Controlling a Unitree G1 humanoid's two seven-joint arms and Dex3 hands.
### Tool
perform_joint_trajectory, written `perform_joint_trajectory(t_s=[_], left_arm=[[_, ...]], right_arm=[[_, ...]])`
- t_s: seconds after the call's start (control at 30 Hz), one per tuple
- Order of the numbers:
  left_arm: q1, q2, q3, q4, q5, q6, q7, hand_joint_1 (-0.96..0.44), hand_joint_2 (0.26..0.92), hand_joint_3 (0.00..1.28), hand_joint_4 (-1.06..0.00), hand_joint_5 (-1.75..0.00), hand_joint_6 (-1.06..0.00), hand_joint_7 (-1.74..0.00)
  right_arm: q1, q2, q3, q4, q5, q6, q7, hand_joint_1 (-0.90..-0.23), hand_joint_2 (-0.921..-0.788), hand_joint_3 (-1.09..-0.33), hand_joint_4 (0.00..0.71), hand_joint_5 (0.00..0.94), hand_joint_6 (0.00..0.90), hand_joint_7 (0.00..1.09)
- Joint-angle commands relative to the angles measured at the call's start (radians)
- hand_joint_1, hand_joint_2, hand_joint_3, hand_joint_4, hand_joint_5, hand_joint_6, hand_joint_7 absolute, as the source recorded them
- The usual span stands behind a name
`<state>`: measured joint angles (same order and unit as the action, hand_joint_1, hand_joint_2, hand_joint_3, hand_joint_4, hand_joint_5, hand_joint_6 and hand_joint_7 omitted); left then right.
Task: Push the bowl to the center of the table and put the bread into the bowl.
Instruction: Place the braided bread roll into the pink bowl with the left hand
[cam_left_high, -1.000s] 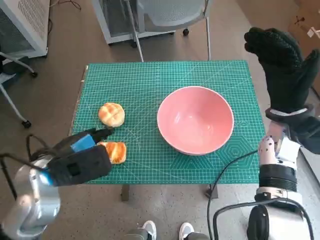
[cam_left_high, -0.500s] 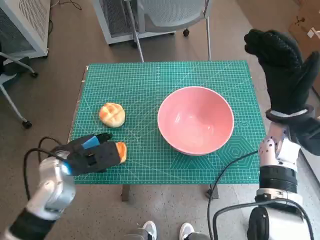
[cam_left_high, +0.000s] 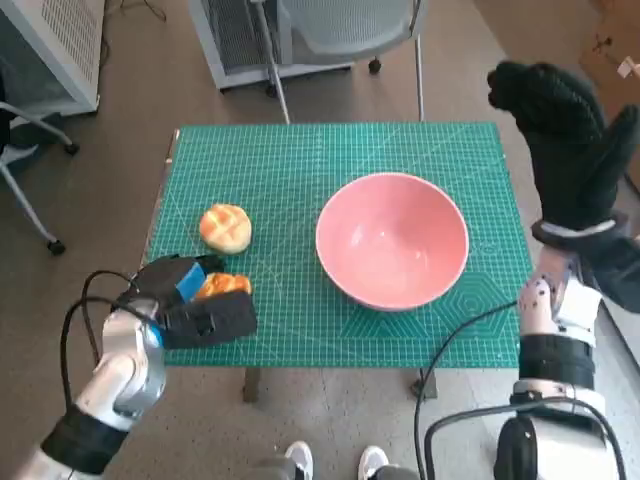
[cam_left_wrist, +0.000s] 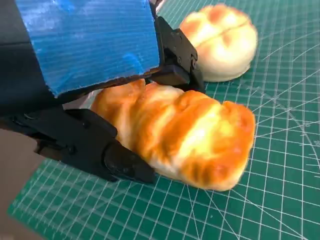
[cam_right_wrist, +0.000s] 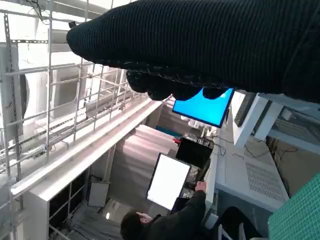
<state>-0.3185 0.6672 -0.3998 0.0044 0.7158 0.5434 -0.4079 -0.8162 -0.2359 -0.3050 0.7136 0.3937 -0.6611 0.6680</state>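
The robot's black left hand (cam_left_high: 195, 305), blue tape across its back, closes round a golden-brown glazed bread roll (cam_left_wrist: 185, 137) at the near-left corner of the green cutting-mat table (cam_left_high: 300, 160); the left wrist view shows black fingers (cam_left_wrist: 90, 145) on both sides of the loaf, whose long axis points out past the fingertips. A second, round pale bun (cam_left_high: 225, 228) sits just beyond the hand, apart from it. The wide pink bowl (cam_left_high: 392, 240), empty, lies well off toward the robot's right, already near mid-table. The gloved right hand (cam_left_high: 560, 140) is raised beside the table's right edge, holding nothing, fingers loosely extended. Judged from this, the left hand is far nearer the bread, and the carry runs rightward to the bowl.
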Motion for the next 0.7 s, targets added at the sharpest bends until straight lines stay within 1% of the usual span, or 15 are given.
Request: perform_joint_trajectory(t_s=[0.03,0.17,0.3,0.43,0.6,0.7], left_arm=[[0.033,0.013,0.039,-0.065,-0.013,-0.017,-0.028,0.0,0.907,0.06,-0.66,-1.32,-0.76,-0.89],[0.046,0.02,0.086,-0.137,-0.053,-0.025,-0.073,0.0,0.91,0.05,-0.67,-1.28,-0.73,-0.95],[0.055,0.029,0.133,-0.251,-0.072,0.0,-0.132,0.0,0.913,0.05,-0.68,-1.25,-0.71,-1.0],[0.065,0.033,0.198,-0.377,-0.104,-0.004,-0.172,0.0,0.917,0.04,-0.7,-1.2,-0.69,-1.05],[0.052,0.023,0.269,-0.481,-0.155,-0.054,-0.175,0.0,0.914,0.02,-0.76,-1.12,-0.69,-1.08],[0.027,0.012,0.291,-0.518,-0.174,-0.086,-0.164,0.0,0.906,0.01,-0.8,-1.06,-0.71,-1.08]], right_arm=[[0.025,0.002,0.002,-0.007,0.01,0.016,-0.002,-0.661,-0.921,-0.745,0.274,0.0,0.398,0.01],[0.026,0.003,0.001,-0.008,0.013,0.018,0.0,-0.66,-0.921,-0.747,0.275,0.001,0.399,0.01],[0.027,0.002,0.001,-0.009,0.017,0.02,0.002,-0.66,-0.921,-0.749,0.275,0.001,0.399,0.01],[0.027,0.001,0.0,-0.013,0.019,0.022,0.003,-0.659,-0.921,-0.751,0.274,0.0,0.399,0.0],[0.024,0.0,-0.003,-0.01,0.023,0.024,0.007,-0.659,-0.921,-0.752,0.272,0.0,0.397,0.0],[0.022,0.0,-0.003,-0.006,0.025,0.022,0.009,-0.659,-0.921,-0.751,0.272,0.0,0.397,0.0]])
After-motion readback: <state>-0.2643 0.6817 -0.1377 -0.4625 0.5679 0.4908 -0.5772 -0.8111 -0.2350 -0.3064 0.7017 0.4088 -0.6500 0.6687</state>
